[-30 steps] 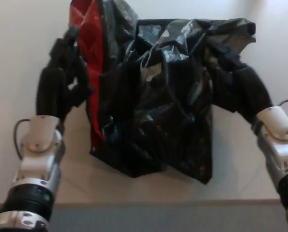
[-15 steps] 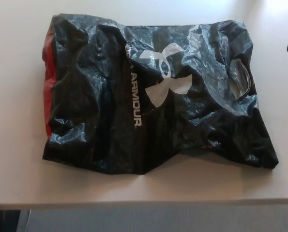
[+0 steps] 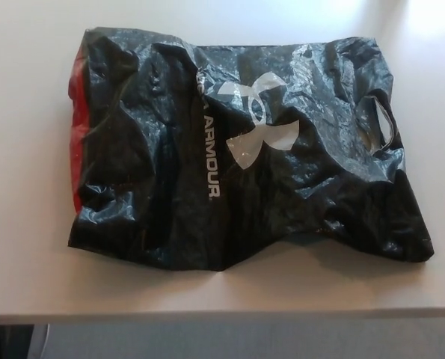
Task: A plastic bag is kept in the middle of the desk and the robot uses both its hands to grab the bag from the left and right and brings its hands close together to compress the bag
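A crinkled black plastic bag point(image 3: 237, 149) lies spread flat in the middle of the pale desk point(image 3: 28, 247). It carries a white logo and white lettering, a red strip runs down its left edge, and a cut-out handle hole shows at its right side. Neither of my hands shows in the head view, and nothing touches the bag.
The desk's front edge point(image 3: 222, 318) runs across the bottom of the picture, with grey floor below it. Bare desk surface borders the bag on the left, right and far side.
One second ago both hands held the bag up off the desk, bunched between them. Half a second ago it lay flat with black fingertips at the right edge. Those are gone now, and the bag has settled slightly.
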Available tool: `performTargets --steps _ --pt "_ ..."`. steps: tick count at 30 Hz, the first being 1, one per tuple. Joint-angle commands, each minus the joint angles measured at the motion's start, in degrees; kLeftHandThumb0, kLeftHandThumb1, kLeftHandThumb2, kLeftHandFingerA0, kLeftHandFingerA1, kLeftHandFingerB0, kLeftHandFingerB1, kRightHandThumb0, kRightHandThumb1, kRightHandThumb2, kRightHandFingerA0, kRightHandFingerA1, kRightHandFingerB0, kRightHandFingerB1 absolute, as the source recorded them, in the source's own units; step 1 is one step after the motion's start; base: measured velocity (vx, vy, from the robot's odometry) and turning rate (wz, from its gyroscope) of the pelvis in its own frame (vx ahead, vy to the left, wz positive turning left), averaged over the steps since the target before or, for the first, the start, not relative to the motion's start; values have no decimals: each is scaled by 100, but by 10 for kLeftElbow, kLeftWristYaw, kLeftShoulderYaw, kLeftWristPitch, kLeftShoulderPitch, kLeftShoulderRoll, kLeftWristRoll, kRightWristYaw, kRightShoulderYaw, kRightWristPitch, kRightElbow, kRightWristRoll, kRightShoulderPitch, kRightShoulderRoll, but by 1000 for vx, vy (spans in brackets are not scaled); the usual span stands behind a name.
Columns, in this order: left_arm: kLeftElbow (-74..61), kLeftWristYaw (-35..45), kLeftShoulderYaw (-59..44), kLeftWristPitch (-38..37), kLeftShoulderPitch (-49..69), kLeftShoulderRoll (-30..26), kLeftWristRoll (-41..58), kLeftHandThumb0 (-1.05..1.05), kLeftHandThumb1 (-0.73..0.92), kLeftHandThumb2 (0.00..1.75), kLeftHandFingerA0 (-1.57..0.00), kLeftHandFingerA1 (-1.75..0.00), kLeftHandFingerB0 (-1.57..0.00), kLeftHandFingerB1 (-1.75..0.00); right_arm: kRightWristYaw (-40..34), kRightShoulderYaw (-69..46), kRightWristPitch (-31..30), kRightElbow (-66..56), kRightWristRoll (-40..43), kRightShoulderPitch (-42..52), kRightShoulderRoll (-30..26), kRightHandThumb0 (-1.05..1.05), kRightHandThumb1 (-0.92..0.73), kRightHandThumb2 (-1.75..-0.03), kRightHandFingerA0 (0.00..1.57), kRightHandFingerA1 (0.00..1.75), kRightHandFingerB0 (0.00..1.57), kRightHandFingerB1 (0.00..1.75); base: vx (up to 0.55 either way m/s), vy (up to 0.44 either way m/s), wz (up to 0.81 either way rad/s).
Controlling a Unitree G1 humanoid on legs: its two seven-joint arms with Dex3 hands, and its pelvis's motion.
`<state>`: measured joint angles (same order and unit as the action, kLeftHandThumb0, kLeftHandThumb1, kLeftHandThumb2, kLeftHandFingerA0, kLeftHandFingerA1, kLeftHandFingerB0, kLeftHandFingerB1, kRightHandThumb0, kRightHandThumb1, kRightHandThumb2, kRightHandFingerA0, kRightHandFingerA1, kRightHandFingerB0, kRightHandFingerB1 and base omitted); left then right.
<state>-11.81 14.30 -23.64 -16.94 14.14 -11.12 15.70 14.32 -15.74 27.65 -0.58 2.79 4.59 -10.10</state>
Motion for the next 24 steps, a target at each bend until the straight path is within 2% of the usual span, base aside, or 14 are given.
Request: performTargets --steps 1,5,6,7,11,12,13,14,15,16,17,18,19,24 --pt "-82 26 2 -196 177 131 58 -71 92 75 -11 -37 -10 -28 -40 -18 212 -75 -60 207 69 -74 -63 -96 0 18 0 14 0 0 0" --pt "-25 66 10 -254 235 159 56 -72 92 73 -7 -33 -9 -26 -37 -13 261 -48 -98 269 72 -62 -74 -84 0 7 0 14 0 0 0" --pt "-10 75 4 -269 244 157 57 -69 71 110 0 -45 -8 -38 -20 7 258 -40 -77 285 66 -78 -63 -96 0 19 0 21 0 0 0" --pt "-2 80 3 -278 247 159 58 -68 69 108 0 -46 -6 -39 -4 22 248 -35 -54 292 60 -88 -64 -93 0 10 0 7 0 0 0" --pt "17 103 1 -312 256 154 72 -74 69 104 0 -36 -5 -26 -8 33 250 -13 -55 284 59 -92 -66 -94 0 5 0 0 0 0 0" --pt "21 103 1 -322 260 153 67 -63 85 72 -5 -28 -4 -17 -15 31 251 -9 -63 280 59 -91 -67 -96 0 6 0 1 0 0 0" --pt "20 102 2 -326 263 153 63 -65 90 72 -4 -27 -4 -18 -17 31 251 -7 -66 279 58 -91 -68 -95 0 5 0 0 0 0 0" --pt "21 101 6 -332 268 156 57 -70 70 107 0 -34 -2 -27 -25 29 252 -4 -76 276 61 -86 -66 -95 0 9 0 6 0 0 0" --pt "25 103 9 -338 268 157 56 -70 70 107 0 -34 -2 -27 -33 26 253 -1 -84 274 64 -86 -66 -95 0 9 0 6 0 0 0" --pt "34 103 13 -344 269 158 49 -64 89 73 -2 -22 -4 -15 -40 23 254 8 -90 266 65 -86 -67 -97 0 11 0 7 0 0 0" --pt "36 105 12 -348 274 156 47 -61 91 72 -2 -23 -2 -15 -42 24 255 10 -95 266 66 -87 -68 -98 0 10 0 6 0 0 0" --pt "37 105 14 -352 276 155 44 -61 90 72 -2 -23 -2 -15 -45 25 257 15 -99 262 67 -87 -68 -97 0 10 0 7 0 0 0" --pt "41 106 17 -357 271 155 44 -69 70 105 0 -32 0 -26 -50 23 261 24 -105 253 66 -86 -69 -98 0 11 0 8 0 0 0" --pt "46 100 24 -350 252 148 38 -73 73 108 0 -32 0 -27 -85 13 290 72 -158 223 68 -82 -71 -101 0 17 0 15 0 0 0"
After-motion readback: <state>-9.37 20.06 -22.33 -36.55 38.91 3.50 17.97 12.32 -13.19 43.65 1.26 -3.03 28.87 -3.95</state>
